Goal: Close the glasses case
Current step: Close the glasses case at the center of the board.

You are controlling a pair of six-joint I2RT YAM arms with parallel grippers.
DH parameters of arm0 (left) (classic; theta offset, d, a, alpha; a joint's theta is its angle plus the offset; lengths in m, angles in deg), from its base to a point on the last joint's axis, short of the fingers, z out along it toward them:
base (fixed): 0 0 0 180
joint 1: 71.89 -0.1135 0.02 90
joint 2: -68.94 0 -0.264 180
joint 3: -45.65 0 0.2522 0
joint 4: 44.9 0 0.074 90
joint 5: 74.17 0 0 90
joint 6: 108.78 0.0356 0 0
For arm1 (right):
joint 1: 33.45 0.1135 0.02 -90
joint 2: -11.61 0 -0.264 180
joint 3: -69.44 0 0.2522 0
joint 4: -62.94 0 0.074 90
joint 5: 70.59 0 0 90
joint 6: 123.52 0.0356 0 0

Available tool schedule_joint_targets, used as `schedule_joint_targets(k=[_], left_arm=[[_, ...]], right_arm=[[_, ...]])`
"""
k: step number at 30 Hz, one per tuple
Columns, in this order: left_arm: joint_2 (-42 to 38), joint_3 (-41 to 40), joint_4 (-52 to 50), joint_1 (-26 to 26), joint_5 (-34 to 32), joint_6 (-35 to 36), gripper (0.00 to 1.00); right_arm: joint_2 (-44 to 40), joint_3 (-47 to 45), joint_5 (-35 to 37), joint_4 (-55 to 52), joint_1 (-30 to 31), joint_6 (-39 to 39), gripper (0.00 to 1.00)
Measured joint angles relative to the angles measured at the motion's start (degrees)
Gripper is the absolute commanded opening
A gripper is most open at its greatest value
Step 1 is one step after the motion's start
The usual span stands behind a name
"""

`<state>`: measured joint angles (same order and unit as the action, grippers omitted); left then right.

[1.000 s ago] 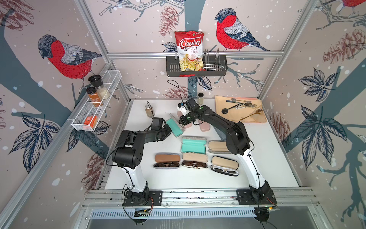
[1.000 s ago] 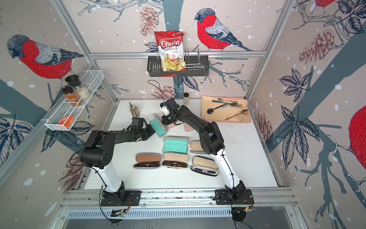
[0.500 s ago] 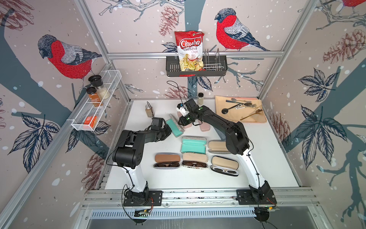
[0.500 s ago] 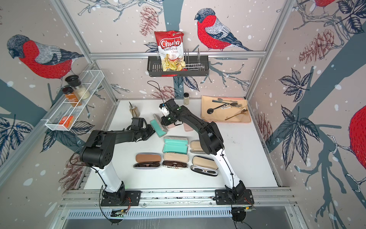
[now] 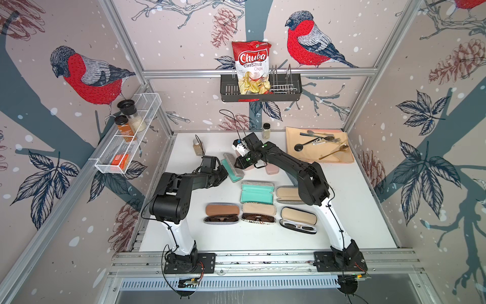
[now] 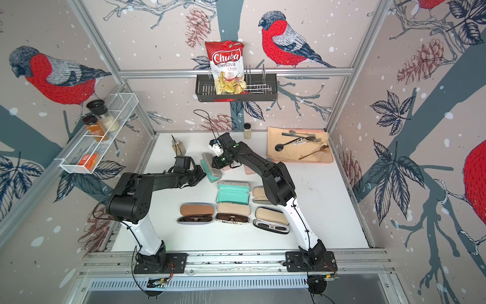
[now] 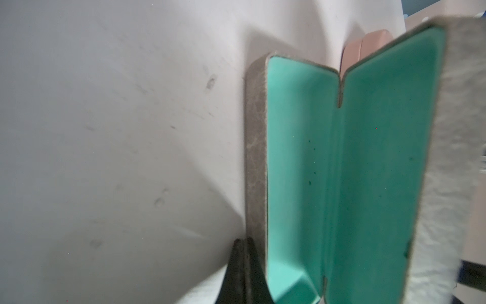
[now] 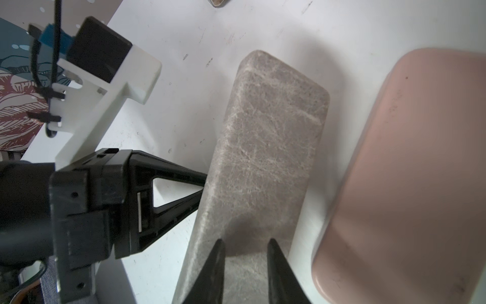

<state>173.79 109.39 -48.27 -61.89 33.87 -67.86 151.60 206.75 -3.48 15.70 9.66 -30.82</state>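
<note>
Well, the grey-felt glasses case [image 5: 232, 170] lies just below and left of the middle of both top views, its teal-lined lid [image 7: 389, 158] propped half up over the base, so I judge the closing wants an even push down on the lid's back with the base braced against sliding. My right claw [image 5: 238, 166], fingers a little apart and gripping nothing, hovers at the lid's grey back on the case's right, and my left claw [image 5: 224, 174], clenched on nothing, butts the base's outer wall on its left, a pink case [image 5: 272, 169] lying near, further right
</note>
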Motion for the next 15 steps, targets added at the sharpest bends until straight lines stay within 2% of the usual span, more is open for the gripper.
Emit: schedule_joint_targets(k=[15], left_arm=[[0.2,0.0,0.0,0.0,1.3,0.0,0.00]], right_arm=[[1.7,0.5,-0.4,-1.7,0.5,-1.0,0.31]])
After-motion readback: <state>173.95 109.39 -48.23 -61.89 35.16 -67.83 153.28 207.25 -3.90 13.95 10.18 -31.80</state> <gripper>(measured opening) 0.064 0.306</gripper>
